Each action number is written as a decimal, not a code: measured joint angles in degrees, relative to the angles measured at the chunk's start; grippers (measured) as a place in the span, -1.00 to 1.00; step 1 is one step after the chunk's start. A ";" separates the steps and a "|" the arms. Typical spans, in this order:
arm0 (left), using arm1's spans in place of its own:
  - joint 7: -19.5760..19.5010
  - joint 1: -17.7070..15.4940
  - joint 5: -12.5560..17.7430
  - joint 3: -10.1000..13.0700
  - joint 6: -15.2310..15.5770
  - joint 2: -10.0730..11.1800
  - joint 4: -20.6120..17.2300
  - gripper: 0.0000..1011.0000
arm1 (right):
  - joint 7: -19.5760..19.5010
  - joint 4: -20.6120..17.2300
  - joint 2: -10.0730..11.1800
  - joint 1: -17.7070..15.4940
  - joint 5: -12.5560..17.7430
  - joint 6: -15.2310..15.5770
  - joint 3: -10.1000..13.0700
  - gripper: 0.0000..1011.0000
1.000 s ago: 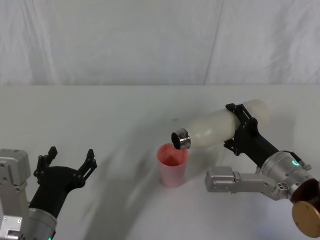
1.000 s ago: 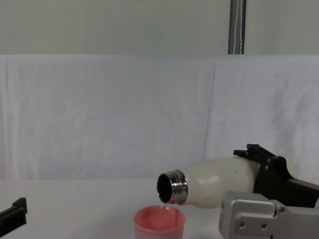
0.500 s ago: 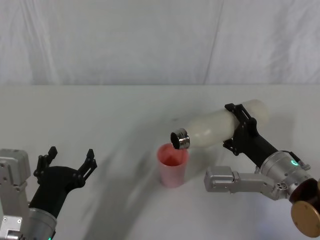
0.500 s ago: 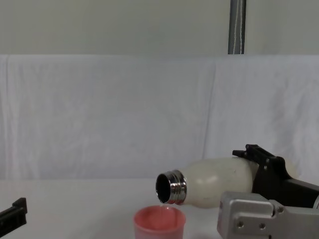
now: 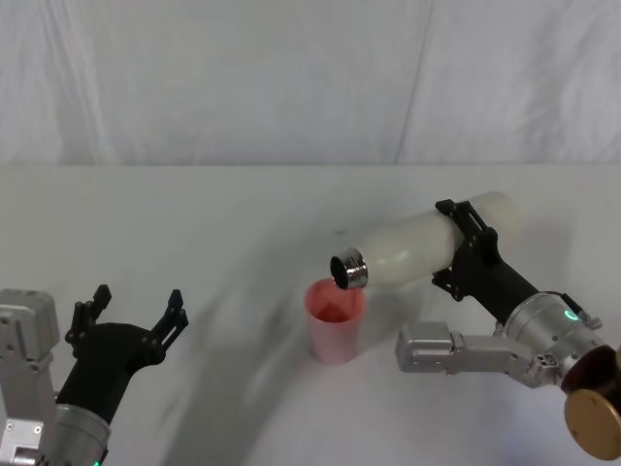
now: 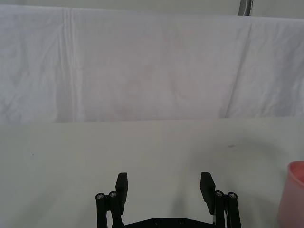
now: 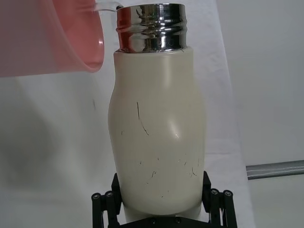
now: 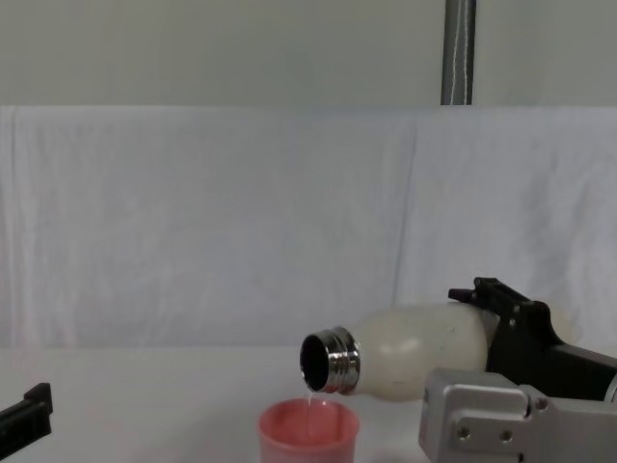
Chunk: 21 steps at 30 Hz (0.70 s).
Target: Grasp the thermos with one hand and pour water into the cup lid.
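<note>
Our right gripper [image 5: 464,250] is clamped around the lower body of the thermos [image 5: 427,248], which lies nearly level out past its fingers, the steel mouth directly above the cup lid. A thin thread of water [image 8: 309,397] drops from the mouth into the pink cup. If we tip much further, the flow could overshoot the narrow rim and spill, or the matte, scuffed bottle might twist in our grip. Our left gripper [image 5: 134,313] rests low at our left with fingers spread, holding nothing.
</note>
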 joint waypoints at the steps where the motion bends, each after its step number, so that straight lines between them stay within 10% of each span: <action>1: 0.00 0.00 0.00 0.00 0.00 0.00 0.00 0.98 | -0.01 0.00 -0.01 0.01 -0.01 0.00 -0.02 0.91; 21: 0.00 0.00 0.00 0.00 0.00 0.00 0.00 0.98 | -0.02 -0.17 0.11 0.15 -0.15 -0.02 -0.15 0.91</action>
